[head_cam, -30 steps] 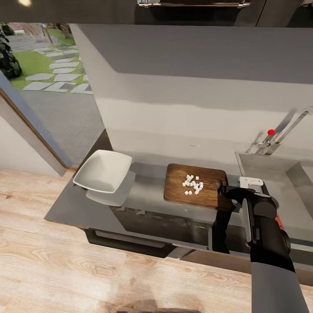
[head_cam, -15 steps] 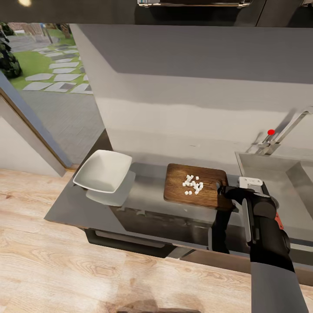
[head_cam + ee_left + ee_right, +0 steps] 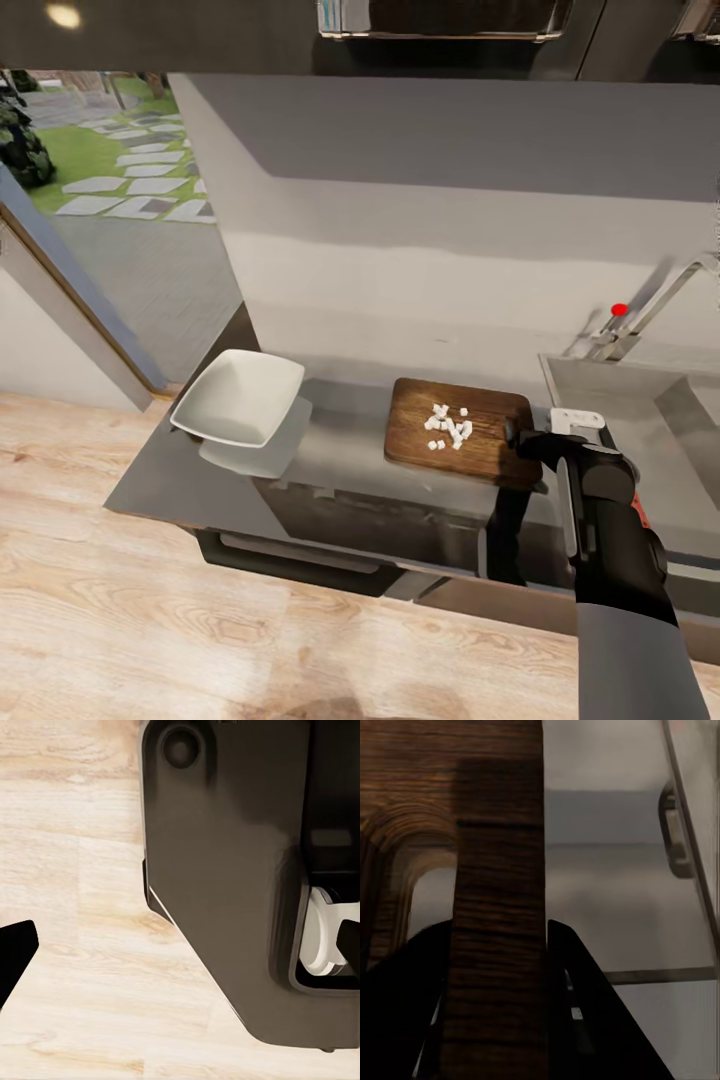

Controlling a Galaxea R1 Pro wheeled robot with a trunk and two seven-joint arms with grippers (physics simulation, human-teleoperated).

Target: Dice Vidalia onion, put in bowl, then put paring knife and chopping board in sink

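Note:
The brown chopping board (image 3: 430,450) lies on the dark countertop (image 3: 340,445) with several pale onion dice (image 3: 449,425) on its middle. My right gripper (image 3: 522,440) is shut on the board's right edge by the slot handle. In the right wrist view the board's edge (image 3: 499,915) runs between the two dark fingers (image 3: 585,1005). The white bowl (image 3: 240,397) stands at the counter's left end, well apart from the board. A red sliver (image 3: 640,515) shows beside my right forearm; the rest is hidden, so I cannot tell whether it is the paring knife. My left gripper (image 3: 184,945) hangs open over the wooden floor.
The steel sink (image 3: 640,400) lies right of the board, with its chrome tap (image 3: 655,300) and red knob (image 3: 620,310) behind it. A grey wall backs the counter. A glass door opens at the left. The robot's dark base (image 3: 225,870) stands on the floor.
The head view has shifted a little, so the camera moved. The board and my right gripper have edged slightly to the right relative to the bowl.

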